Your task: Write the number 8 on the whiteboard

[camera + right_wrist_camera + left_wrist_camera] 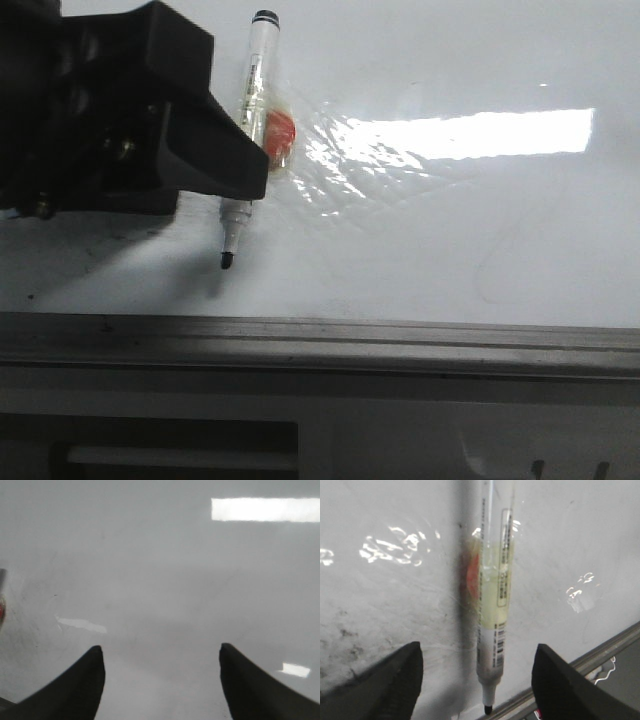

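The whiteboard (pixel 450 230) is glossy white with glare and faint smudges; no number 8 shows on it. A white marker (pixel 247 120) lies on it, uncapped, with its black tip (pixel 226 262) toward the near frame edge. Clear tape and an orange patch (pixel 280 132) sit around its middle. My left gripper (pixel 235 170) is open just above the marker. In the left wrist view the marker (pixel 492 610) lies between the spread fingers (pixel 400 675), not touched by them. My right gripper (pixel 161 650) is open and empty over bare whiteboard (pixel 160 580); it is out of the front view.
The grey metal frame (pixel 320 345) runs along the board's near edge, close to the marker tip, and also shows in the left wrist view (pixel 600 655). A bright light reflection (pixel 470 135) lies right of the marker. Dark smudge specks mark the board (pixel 345 635) near my left gripper.
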Motion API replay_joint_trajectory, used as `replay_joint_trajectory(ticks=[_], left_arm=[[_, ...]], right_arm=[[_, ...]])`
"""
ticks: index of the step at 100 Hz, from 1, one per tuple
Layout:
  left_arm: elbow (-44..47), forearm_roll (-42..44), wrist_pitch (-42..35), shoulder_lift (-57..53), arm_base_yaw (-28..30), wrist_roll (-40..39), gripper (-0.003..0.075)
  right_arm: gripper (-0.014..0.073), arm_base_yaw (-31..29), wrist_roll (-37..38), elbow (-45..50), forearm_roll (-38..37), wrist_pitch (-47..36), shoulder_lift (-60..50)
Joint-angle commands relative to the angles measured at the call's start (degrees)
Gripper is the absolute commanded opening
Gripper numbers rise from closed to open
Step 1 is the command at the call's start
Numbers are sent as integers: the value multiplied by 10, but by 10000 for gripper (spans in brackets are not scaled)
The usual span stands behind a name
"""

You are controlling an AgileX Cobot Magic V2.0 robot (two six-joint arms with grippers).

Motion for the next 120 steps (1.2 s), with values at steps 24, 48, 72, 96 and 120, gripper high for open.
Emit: replay_joint_trajectory(ticks=[24,48,72,96,120], left_arm=[[-21,-1,-28,43,-5,1,129],[-37,53,46,28,-5,1,-20],[-66,171,217,-21,-23,72,-20],[-66,127,278,-46,-25,188,-20],[-66,-10,319,-49,-25,355,-20]], right_arm=[[437,1,-5,-19,-2,-41,11],[437,15,-6,-19,15,-32,12],[437,99,-260,-24,225,30,77],[437,190,-494,-24,440,60,169],[437,249,-642,-24,574,43,233]])
